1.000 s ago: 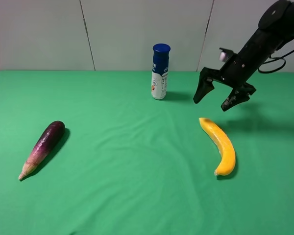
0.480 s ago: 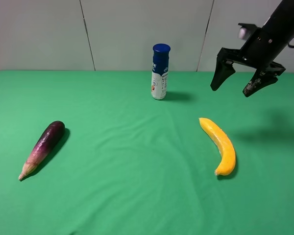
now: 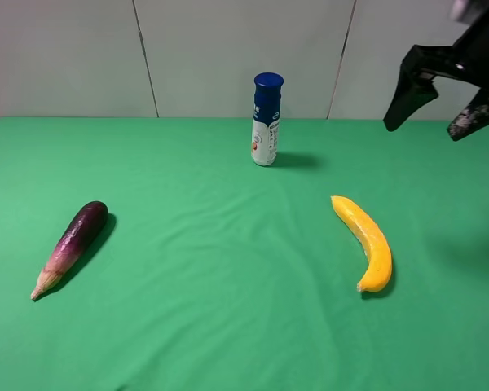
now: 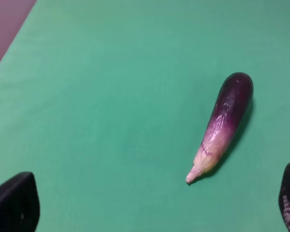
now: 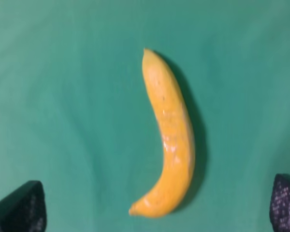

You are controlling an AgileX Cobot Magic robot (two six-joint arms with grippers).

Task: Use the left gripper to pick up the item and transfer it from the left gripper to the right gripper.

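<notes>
The yellow banana point(image 3: 365, 240) lies on the green cloth at the right, untouched. It also shows in the right wrist view point(image 5: 171, 140), well below the camera. My right gripper point(image 3: 428, 124) hangs open and empty high at the far right, above and behind the banana. In the right wrist view its gripper point(image 5: 152, 208) shows only two fingertips at the frame's corners. My left gripper point(image 4: 152, 205) is open and empty; it is out of the exterior high view. It hovers over the purple eggplant point(image 4: 223, 124), far from the banana.
The purple eggplant point(image 3: 72, 247) lies at the left of the green cloth point(image 3: 220, 269). A blue-capped white bottle point(image 3: 266, 120) stands upright at the back middle. A grey panelled wall closes the far side.
My right gripper has risen and moved right, away from the banana, staying open. The banana, eggplant and bottle have not moved.
</notes>
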